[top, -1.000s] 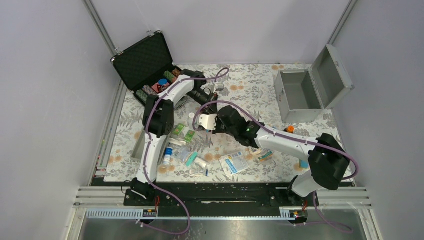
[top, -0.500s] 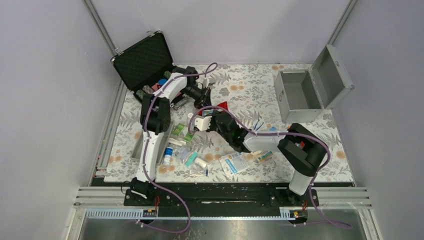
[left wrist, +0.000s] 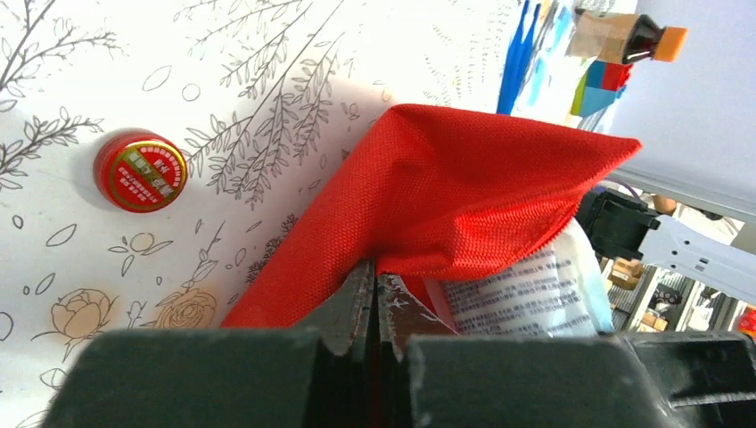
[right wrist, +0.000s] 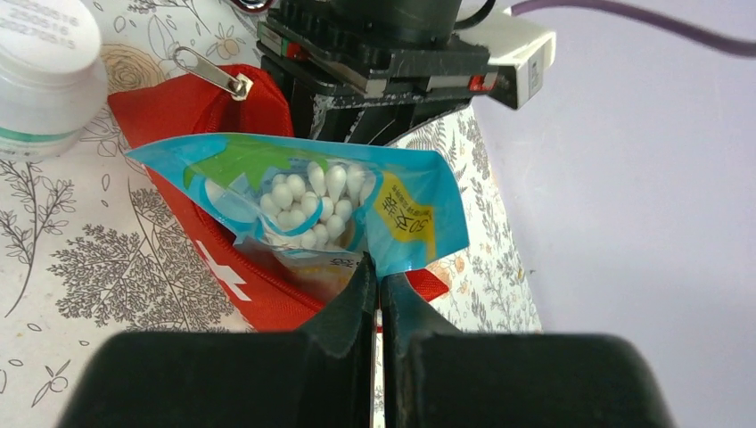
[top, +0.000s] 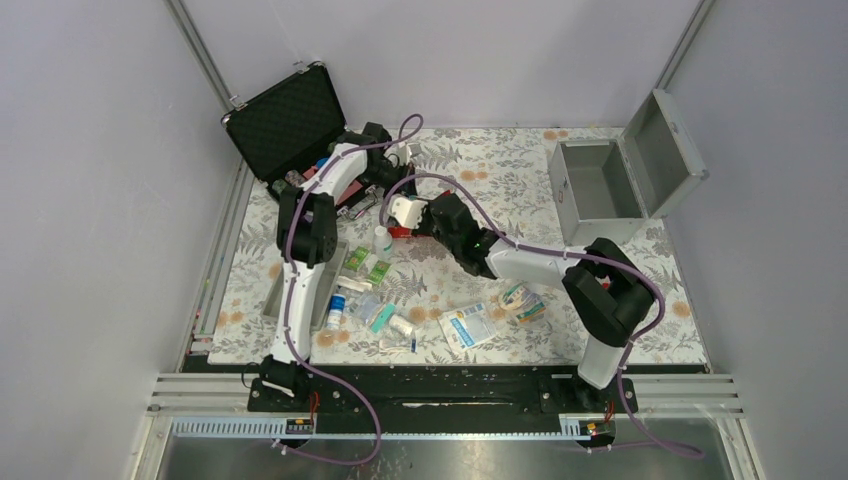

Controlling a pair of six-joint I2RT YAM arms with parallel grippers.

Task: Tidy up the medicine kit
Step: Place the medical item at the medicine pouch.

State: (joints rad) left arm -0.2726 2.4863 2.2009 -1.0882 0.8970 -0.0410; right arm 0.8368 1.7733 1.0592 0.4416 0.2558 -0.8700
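The medicine kit point(top: 598, 192), a silver-grey metal box, stands at the far right with its lid open and nothing visible inside. Both arms meet at the red first-aid pouch point(left wrist: 446, 187) left of the mat's middle. My left gripper point(left wrist: 374, 276) is shut on the edge of the pouch's fabric and holds its mouth up; a white printed packet point(left wrist: 526, 294) shows inside. My right gripper point(right wrist: 376, 267) is shut on a blue bag of cotton swabs point(right wrist: 321, 201). The bag sits at the pouch's point(right wrist: 241, 285) zipper opening, partly inside.
A black foam-lined case point(top: 290, 125) with coloured chips lies open at the far left. A white bottle point(top: 382, 243), several packets point(top: 470, 325) and small bottles lie near the front. A red tin point(left wrist: 140, 171) sits beside the pouch. A brown bottle point(left wrist: 624, 40) lies further off.
My right arm has moved a little towards the back of the table, carrying the swab bag to the pouch. My left gripper has pulled the pouch edge back towards the black case.
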